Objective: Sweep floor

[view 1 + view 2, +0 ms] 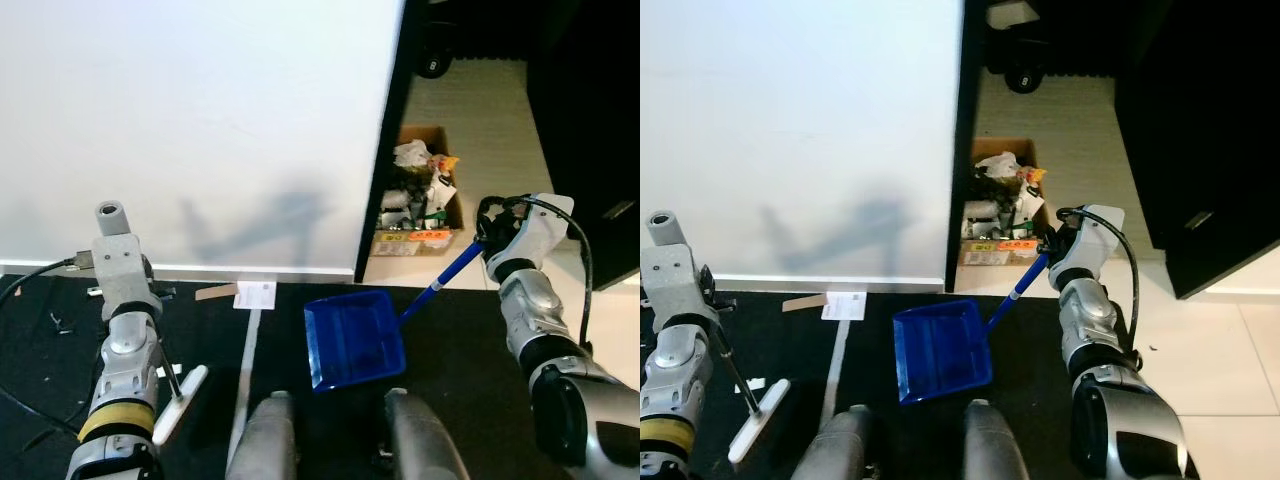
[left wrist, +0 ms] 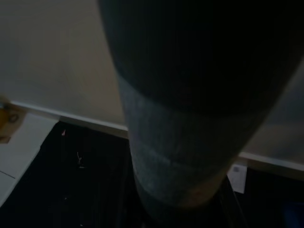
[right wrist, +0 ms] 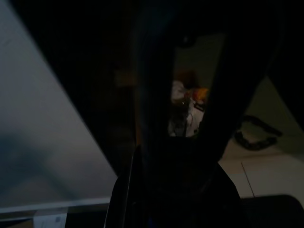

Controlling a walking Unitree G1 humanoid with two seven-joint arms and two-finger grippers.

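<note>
Dustpan (image 1: 355, 342) sat blue on the dark mat (image 1: 470, 340) at lower centre of the frame, its blue handle (image 1: 440, 278) rising up-right to the right gripper (image 1: 487, 235), fingers clamped on the handle's top end. Left gripper (image 1: 150, 292) at lower left held a thin rod ending in a white brush head (image 1: 180, 404) that rested on the mat near the frame's bottom edge; whether its fingers were pinched shut could not be told. Cardboard box (image 1: 418, 195) of trash stood at upper centre-right on the pale floor beside the white wall (image 1: 200, 130), with a paper slip (image 1: 254, 294) on the mat at the wall's base.
</note>
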